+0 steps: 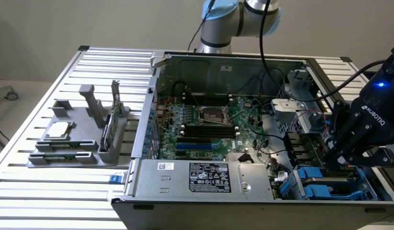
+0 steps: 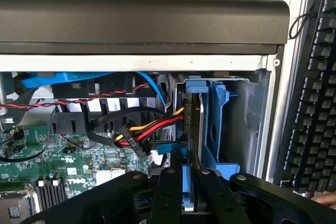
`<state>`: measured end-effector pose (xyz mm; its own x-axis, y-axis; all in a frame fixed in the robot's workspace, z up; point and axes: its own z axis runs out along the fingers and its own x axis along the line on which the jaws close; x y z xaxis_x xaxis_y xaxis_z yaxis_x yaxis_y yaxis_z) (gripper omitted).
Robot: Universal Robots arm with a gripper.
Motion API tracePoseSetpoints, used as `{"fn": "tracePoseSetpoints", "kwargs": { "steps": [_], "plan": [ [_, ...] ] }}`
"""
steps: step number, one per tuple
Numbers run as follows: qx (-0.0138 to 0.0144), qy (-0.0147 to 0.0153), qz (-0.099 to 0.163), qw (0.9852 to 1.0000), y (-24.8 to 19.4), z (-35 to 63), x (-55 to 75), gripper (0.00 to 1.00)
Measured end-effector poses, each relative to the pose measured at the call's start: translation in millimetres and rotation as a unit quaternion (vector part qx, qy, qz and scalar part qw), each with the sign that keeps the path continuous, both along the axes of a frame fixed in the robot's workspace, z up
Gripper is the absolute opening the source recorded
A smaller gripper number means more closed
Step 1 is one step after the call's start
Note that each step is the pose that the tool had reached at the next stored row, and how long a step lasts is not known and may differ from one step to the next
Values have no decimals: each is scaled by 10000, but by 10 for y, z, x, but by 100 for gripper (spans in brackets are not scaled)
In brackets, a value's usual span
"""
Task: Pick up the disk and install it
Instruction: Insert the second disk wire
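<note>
Blue-framed disk (image 2: 190,145) edge-on in drive bay (image 2: 231,124), fingers (image 2: 167,192) clamped on it, cables (image 2: 152,129) close beside.

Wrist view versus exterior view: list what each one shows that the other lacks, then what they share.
Wrist view alone: a keyboard past the case wall, and a red, yellow and black cable bundle running toward the drive.

Exterior view alone: the grey parts holder on the slatted table, the power supply, the arm's base.

Both: the pincer shut on the disk in its blue carrier, down at the drive bay, plus the green motherboard.
</note>
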<state>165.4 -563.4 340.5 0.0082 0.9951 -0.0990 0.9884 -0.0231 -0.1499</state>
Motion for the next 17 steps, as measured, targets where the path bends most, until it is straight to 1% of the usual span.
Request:
{"fn": "tracePoseSetpoints", "kwargs": {
  "steps": [12,17],
  "plan": [
    [0,0,0,10000,-1,-32,22,16],
    [0,0,0,10000,-11,-46,26,16]
  ]
}}
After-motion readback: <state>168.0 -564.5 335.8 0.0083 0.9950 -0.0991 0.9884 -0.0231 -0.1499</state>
